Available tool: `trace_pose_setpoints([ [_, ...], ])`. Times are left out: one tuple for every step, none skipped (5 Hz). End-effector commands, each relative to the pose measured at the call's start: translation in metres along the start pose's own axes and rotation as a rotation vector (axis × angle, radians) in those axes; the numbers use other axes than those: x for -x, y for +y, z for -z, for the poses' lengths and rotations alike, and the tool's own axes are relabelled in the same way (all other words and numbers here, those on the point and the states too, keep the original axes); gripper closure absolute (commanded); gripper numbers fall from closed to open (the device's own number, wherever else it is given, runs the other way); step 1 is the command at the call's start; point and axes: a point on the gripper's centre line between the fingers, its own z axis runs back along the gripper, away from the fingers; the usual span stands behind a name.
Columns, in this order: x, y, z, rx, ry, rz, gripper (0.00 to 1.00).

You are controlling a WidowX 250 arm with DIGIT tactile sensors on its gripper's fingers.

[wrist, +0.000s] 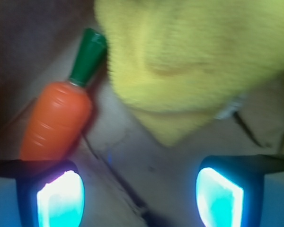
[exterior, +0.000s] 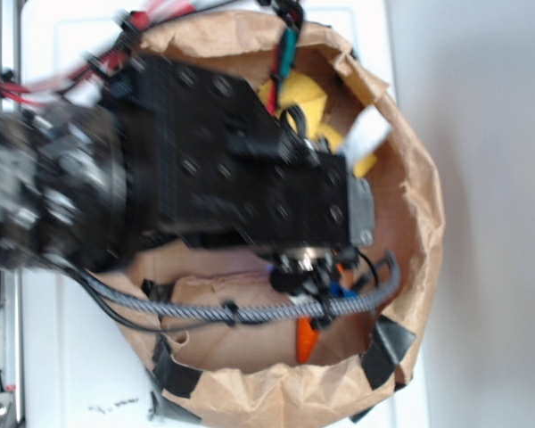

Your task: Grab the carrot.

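In the wrist view the orange carrot (wrist: pixel 57 120) lies tilted at the left, its green stem cap (wrist: pixel 87 56) pointing up and away. Its lower end runs behind my left finger (wrist: pixel 57 196). My gripper (wrist: pixel 139 196) is open, with only the brown floor and a thin dark stick-like thing between the fingers. The carrot is beside the left finger, not between the two. In the exterior view the black arm covers most of the scene, and only the carrot's orange tip (exterior: pixel 307 341) shows below the gripper (exterior: pixel 325 276).
A yellow fuzzy cloth (wrist: pixel 194 61) lies just right of the carrot's stem and shows again as the cloth (exterior: pixel 305 98) behind the arm. A brown paper wall (exterior: pixel 419 214) rings the work area. A braided cable (exterior: pixel 250 312) crosses the front.
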Motion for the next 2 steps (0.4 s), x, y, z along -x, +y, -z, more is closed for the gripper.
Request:
trace_pose_setpoints([
  [0.0067,-0.0380,-0.0059,0.136,-0.062,0.056,0.00],
  [0.0071,-0.0464,-0.0011,0.152,-0.115,0.026,0.00],
])
